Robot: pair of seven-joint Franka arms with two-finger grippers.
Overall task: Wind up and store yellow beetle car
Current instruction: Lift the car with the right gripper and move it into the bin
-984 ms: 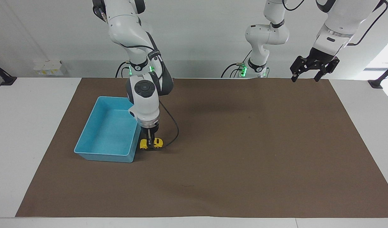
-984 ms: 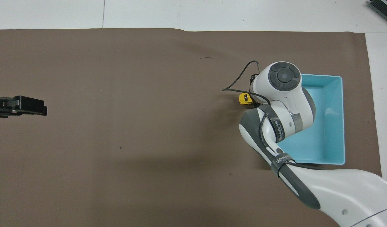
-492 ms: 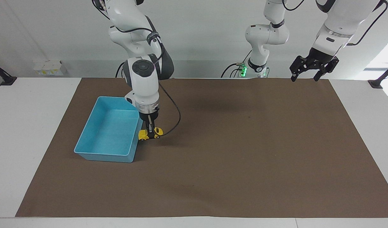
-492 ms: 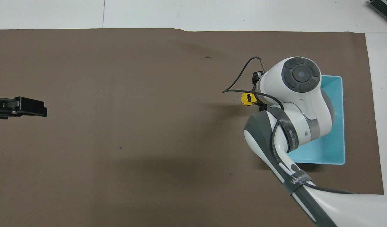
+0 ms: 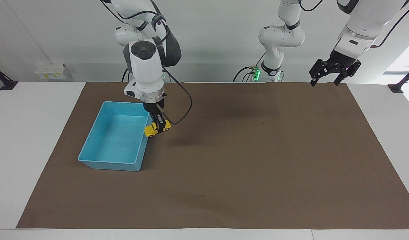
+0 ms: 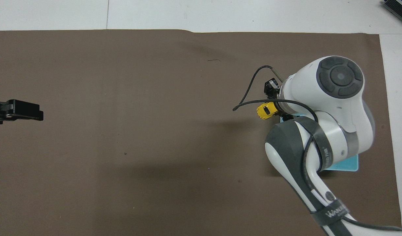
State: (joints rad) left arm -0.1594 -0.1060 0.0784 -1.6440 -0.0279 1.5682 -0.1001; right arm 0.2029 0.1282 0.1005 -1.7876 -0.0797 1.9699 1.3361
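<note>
Lifted off the mat (image 5: 258, 150) since 1 second ago, yellow beetle car (image 5: 156, 128) clamped in right gripper (image 5: 158, 125) beside light-blue bin (image 5: 91, 146), storing next; left gripper (image 5: 334, 71) waiting, spread apart.

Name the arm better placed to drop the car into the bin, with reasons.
Right. The right gripper is shut on the car, lifted off the mat and beside the bin rim. The left gripper waits over the mat's left edge at the left arm's end, holding nothing.
</note>
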